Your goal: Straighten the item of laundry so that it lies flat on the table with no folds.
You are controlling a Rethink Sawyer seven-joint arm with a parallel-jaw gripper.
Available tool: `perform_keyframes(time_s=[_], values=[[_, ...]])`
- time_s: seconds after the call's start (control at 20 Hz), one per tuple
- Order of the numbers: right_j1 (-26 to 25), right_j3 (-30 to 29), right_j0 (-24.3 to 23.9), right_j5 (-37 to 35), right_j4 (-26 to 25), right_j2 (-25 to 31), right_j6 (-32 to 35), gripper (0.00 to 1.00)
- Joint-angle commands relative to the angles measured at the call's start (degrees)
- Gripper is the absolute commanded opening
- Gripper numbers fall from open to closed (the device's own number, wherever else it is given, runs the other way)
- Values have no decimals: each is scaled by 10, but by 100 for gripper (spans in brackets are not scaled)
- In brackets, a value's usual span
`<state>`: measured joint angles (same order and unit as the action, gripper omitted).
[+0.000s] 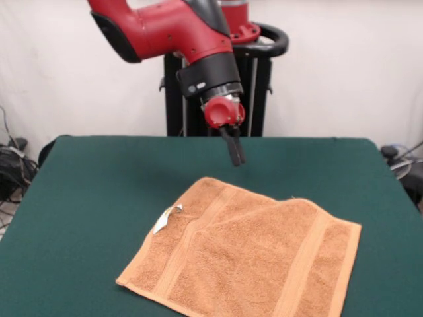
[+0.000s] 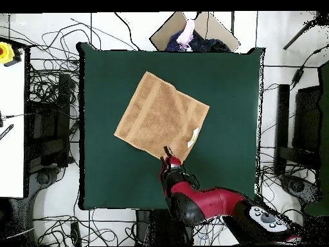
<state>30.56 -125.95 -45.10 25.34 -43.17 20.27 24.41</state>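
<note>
The item of laundry (image 1: 244,257) is an orange-tan towel with woven bands and a small white tag (image 1: 166,219). It lies spread on the green table (image 1: 92,191), turned at an angle, near the front edge. A shallow ridge crosses its far right part. In the overhead view the towel (image 2: 160,114) is a tilted, roughly square shape. My gripper (image 1: 235,158) hangs above the table just behind the towel's far corner, holding nothing. Its fingers are pressed together. From above, the gripper (image 2: 167,152) sits at the towel's corner nearest the robot's base.
A cardboard box (image 2: 193,29) with cloth in it stands beyond the table's far edge in the overhead view. Cables (image 2: 45,90) cover the floor on both sides. A white bench (image 2: 13,116) runs along the left.
</note>
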Motion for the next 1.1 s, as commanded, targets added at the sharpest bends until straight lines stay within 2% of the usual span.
perform_keyframes(time_s=[0.05, 0.25, 0.6, 0.85, 0.95, 1.1], values=[[-79, 76, -26, -147, -16, 47, 123, 100], [-90, 87, -17, -182, 10, 27, 115, 100], [-138, 112, -46, -219, 23, 42, 124, 100], [-147, 119, -59, -211, 7, 50, 121, 100], [-146, 112, -75, -186, -8, 67, 122, 100], [-121, 102, -66, -125, -21, 63, 130, 100]])
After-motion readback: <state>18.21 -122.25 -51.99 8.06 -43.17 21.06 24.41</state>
